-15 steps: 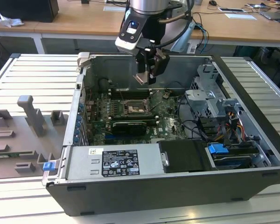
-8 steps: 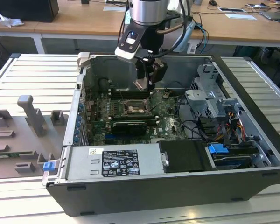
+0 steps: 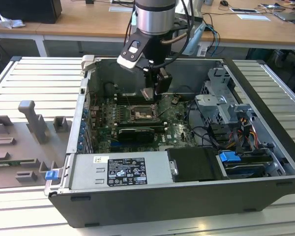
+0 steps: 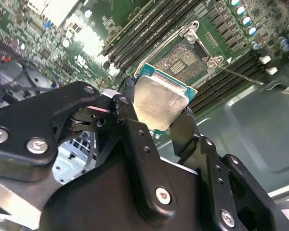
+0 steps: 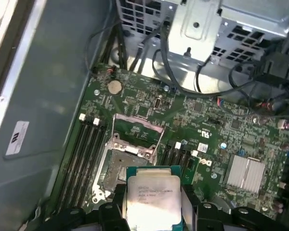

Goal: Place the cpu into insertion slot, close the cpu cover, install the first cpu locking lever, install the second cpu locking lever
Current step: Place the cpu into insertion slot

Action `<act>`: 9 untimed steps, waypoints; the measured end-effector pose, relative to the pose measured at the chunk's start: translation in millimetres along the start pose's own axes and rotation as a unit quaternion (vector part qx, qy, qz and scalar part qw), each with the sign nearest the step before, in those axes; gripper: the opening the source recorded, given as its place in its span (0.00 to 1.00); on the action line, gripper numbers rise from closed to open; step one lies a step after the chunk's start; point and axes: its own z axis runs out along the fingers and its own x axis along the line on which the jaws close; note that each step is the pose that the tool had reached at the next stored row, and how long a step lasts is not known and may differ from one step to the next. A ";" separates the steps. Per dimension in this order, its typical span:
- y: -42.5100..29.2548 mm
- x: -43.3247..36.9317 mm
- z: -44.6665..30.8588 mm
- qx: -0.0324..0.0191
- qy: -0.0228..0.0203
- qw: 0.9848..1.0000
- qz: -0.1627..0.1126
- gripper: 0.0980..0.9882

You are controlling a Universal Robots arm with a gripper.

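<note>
My gripper hangs inside the open computer case, shut on the cpu. In both wrist views the cpu shows its pale metal top and green edge, pinched between two black fingers. The gripper holds it tilted, a short way above the board. The insertion slot lies open beneath, dark and bare. The cpu cover stands raised at the slot's far edge. A thin metal lever sticks out beside the slot.
Long black memory slots flank the socket. A black card lies in front of the socket and a power supply fills the case front. A drive cage with cables sits at the exterior view's right. Grey fixtures stand outside.
</note>
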 end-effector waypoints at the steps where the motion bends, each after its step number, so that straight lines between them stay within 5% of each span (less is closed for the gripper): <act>1: -0.2 0.0 2.2 0.000 -0.001 1.000 0.009 0.49; 7: -1.1 -0.2 13.0 -0.001 -0.007 0.997 0.080 0.49; 9: -1.5 -0.2 17.5 -0.001 -0.009 0.994 0.108 0.49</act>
